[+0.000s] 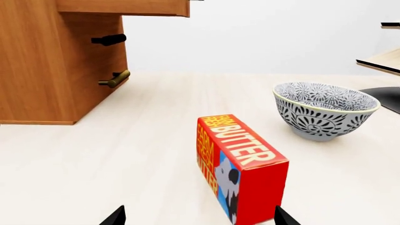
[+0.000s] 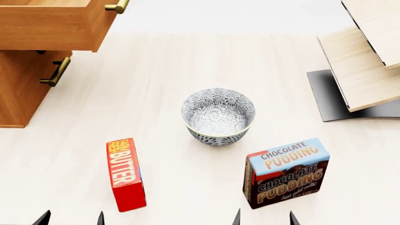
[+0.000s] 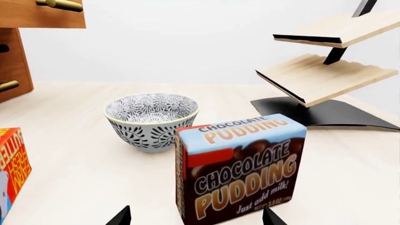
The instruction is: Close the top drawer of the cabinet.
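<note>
a: where's the top drawer [image 2: 50, 30]?
b: far left corner of the desk [image 2: 156, 70], pulled out of the cabinet [image 2: 22, 89], brass handle [image 2: 117, 6] on its front.
a: left gripper [image 2: 70, 219]?
b: near edge, fingers spread, nothing betw. them, butter box [image 2: 126, 174] just ahead.
a: right gripper [image 2: 263, 218]?
b: same, wide apart & holding nothing, pudding box [image 2: 286, 172] right in front.
a: rest?
b: patterned bowl [image 2: 218, 116] mid-desk, slanted shelf rack [image 2: 366, 61] at far right.

Pale wood tabletop [image 2: 187, 61], plain white wall bg [image 3: 187, 42], even light.
</note>
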